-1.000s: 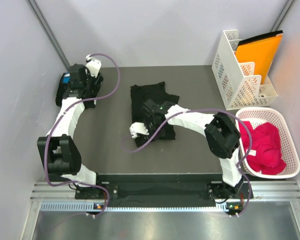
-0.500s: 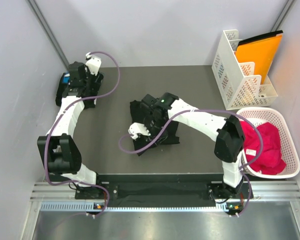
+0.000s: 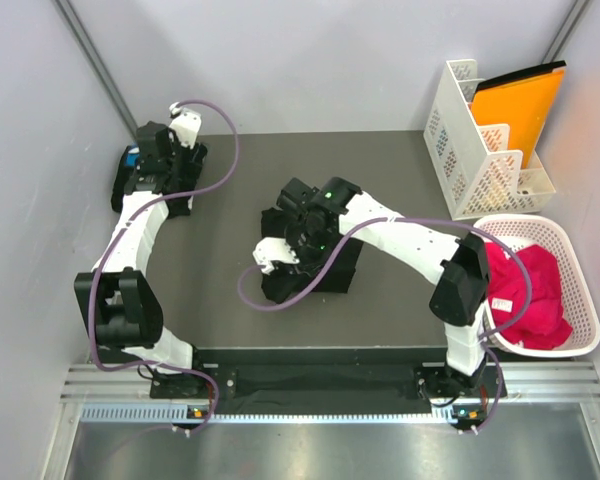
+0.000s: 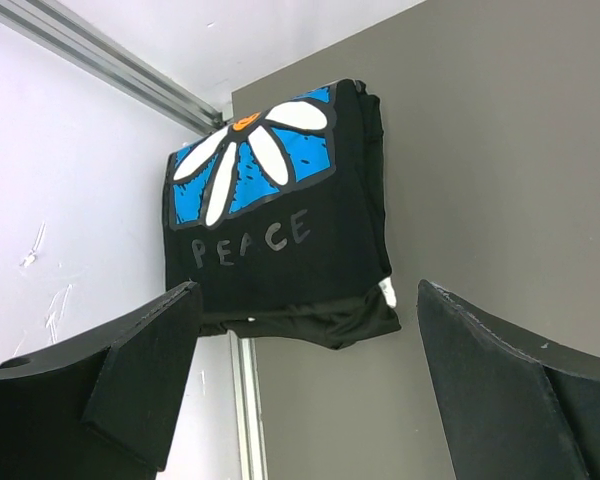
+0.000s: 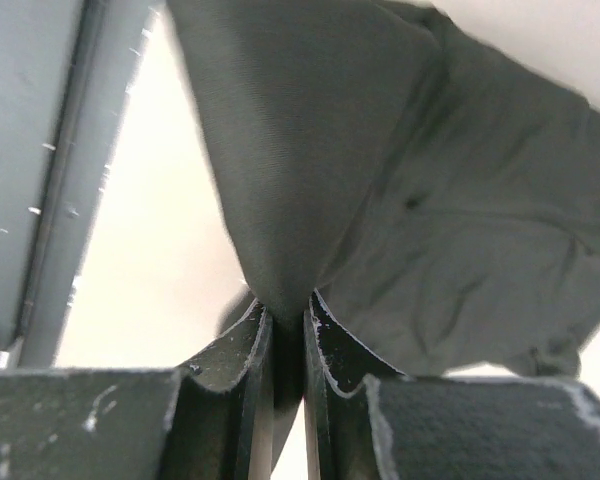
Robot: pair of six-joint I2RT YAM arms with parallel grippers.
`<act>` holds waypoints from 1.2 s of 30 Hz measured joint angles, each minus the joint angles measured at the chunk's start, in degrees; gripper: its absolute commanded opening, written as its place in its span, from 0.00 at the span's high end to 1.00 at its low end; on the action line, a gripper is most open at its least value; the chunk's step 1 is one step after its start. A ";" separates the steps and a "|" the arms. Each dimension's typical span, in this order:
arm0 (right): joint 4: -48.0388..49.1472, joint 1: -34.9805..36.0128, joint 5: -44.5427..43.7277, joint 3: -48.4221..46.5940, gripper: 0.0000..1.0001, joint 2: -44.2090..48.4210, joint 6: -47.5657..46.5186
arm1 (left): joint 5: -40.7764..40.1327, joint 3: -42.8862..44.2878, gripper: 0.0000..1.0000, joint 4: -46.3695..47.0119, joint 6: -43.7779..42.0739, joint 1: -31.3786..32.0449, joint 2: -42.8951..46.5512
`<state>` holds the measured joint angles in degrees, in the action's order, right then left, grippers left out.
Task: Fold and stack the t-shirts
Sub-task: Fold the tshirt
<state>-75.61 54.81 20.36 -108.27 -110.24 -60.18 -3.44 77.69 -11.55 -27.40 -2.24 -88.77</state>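
T-shirt with the blue flower print (image 4: 270, 220) lies folded just ahead of the left jaws, in the desk (image 3: 220, 290) corner against the wall (image 4: 70, 170). Those jaws are spread wide, touching nothing. The second black t-shirt (image 3: 340, 275) is bunched mid-desk, a fold pinched between the right jaws; the purple cable (image 3: 265, 300) crosses its near edge. Well off to their right stand a white basket (image 3: 580, 345) of red cloth (image 3: 530, 290), a white rack (image 3: 470, 160) and an orange folder (image 3: 520, 105).

middle t-shirt (image 3: 338, 277) mostly under right arm (image 3: 400, 231), print hidden
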 measured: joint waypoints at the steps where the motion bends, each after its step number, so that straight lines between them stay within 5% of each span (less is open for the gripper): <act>1: 0.33 -0.33 -0.96 0.07 1.00 -0.09 -0.48 | 0.00 0.00 0.07 0.02 0.09 0.00 0.00; 36: 14.64 -8.13 -11.67 -7.43 1.00 -12.48 -8.41 | -0.02 1.07 0.07 1.33 0.76 0.00 -4.90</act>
<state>-60.97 46.68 8.69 -115.70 -122.72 -68.60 -3.46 78.76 -10.22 -26.63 -2.24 -93.67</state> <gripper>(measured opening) 0.120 0.927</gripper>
